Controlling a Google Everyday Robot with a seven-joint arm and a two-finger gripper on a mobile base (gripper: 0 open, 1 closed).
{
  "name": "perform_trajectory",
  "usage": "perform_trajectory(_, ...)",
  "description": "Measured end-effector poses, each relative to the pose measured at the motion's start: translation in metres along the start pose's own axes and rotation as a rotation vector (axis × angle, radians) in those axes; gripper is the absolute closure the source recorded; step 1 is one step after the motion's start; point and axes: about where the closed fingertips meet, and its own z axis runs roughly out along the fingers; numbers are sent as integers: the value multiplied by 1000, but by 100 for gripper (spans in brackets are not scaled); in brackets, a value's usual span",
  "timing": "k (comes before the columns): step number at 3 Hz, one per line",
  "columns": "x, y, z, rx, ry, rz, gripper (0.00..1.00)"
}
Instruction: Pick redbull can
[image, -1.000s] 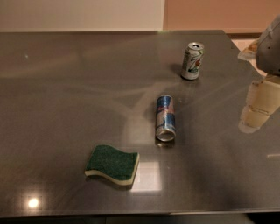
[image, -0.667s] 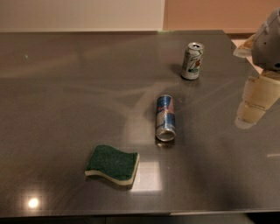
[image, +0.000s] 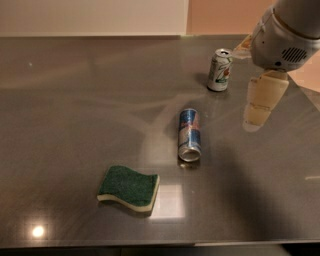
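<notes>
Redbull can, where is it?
The slim blue-and-silver redbull can lies on its side between the green sponge and upright white-and-green can; the hand hovers to its right.

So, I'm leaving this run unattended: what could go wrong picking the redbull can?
The redbull can lies on its side, so a nudge may roll it away. The gripper hangs at the picture's right, near the upright white-and-green can, which it could knock over on the way.

You had a glossy dark grey table (image: 75, 100) filling most of the frame. A white wall (image: 90, 15) ran across the upper left, and a peach wall (image: 220, 15) stood at upper right, behind the gripper (image: 260, 100). Bright glare (image: 37, 231) showed on the tabletop at lower left and lower centre.
</notes>
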Motion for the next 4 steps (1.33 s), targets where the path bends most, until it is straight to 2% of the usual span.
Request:
perform_trajectory(2, -33, -16, 45, -19, -24, -267, 0)
perform_trajectory(3, -51, -11, 68, -54, -37, -415, 0)
perform_trajectory(4, -64, -4, 91, -118, -61, -543, 0)
